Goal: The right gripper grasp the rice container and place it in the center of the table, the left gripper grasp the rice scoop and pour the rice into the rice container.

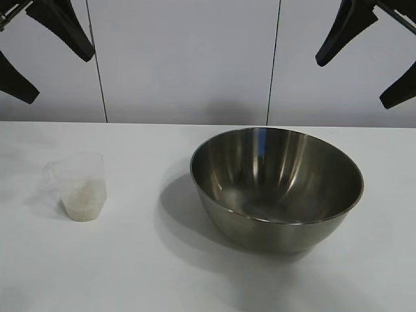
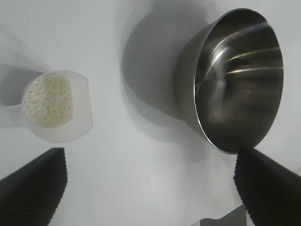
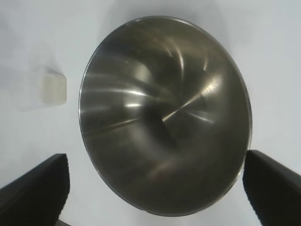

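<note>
Stainless steel gleamed from the rice container (image 1: 276,188), which sat upright on the white table (image 1: 130,260), right of the table's middle, its inside bare. Well apart to its left stood the rice scoop (image 1: 79,186), a clear plastic cup, also upright, with the rice (image 1: 82,201) heaped pale in its lower part. The right gripper (image 1: 369,62) hung high above the container near the back wall, its black fingers (image 1: 344,29) spread wide and holding nothing; in the right wrist view the container (image 3: 164,115) lay between the two finger pads (image 3: 35,193), far below them. The left gripper (image 1: 47,60) hung likewise high over the left side, fingers (image 1: 65,26) released and apart; in its wrist view the scoop (image 2: 59,106) and container (image 2: 235,80) both lay beyond the fingertips (image 2: 33,188), untouched.
</note>
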